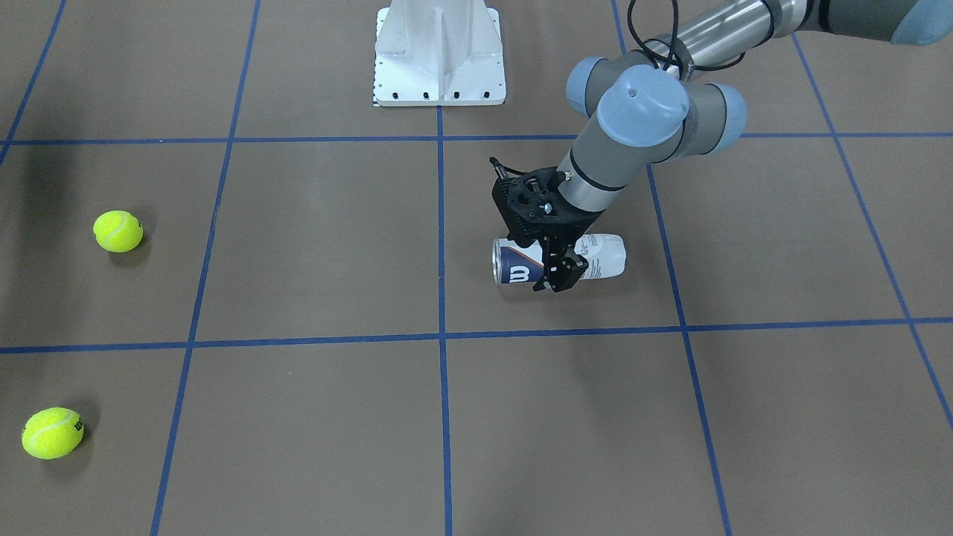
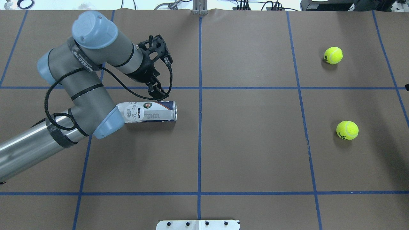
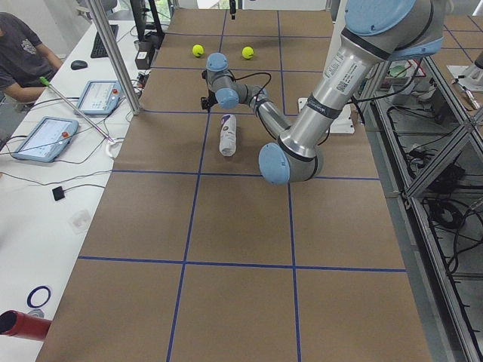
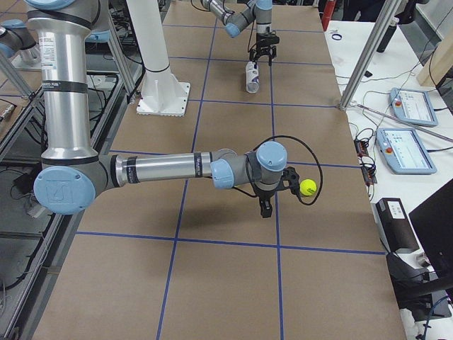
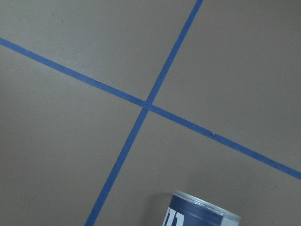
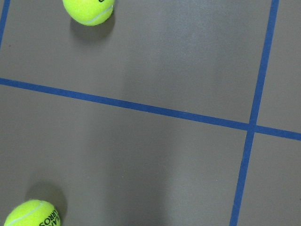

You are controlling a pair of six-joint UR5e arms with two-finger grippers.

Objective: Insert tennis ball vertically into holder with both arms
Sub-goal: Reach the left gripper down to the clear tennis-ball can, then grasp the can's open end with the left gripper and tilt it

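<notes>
Front-facing view: left fingers (image 1: 557, 274), black, almost fully open and gripping nothing, are poised over a clear plastic cylindrical can with silver metal rim and navy-and-white label (image 1: 604, 253). The can lies on its side on the brown paper-covered bench (image 1: 313, 246) directly beneath them. Two yellow-green felt tennis balls (image 1: 118, 231) (image 1: 52, 432) sit well apart from these fingers. Overhead view: the can's long axis is horizontal and parallel to the nearest blue tape line (image 2: 255, 88). Its rimmed mouth points toward the bench centre and the tennis balls, its clear closed base the opposite way, and the fingers are above the mouth half. Left-side view: can flat, not upright. Right-side view: right fingers (image 4: 266, 204) have one ball just beside them, not between; whether they are parted or closed cannot be told. Left wrist view: only the can's rim and part of its navy label show, fingers out of sight. Right wrist view: both tennis balls lie below, fingers out of sight. Judged step: the opening one, the reach for the can, with no ball taken yet. The next move calls for lowering the left fingers astride the can's girth, closing them, then a quarter-turn to bring the mouth upward.
</notes>
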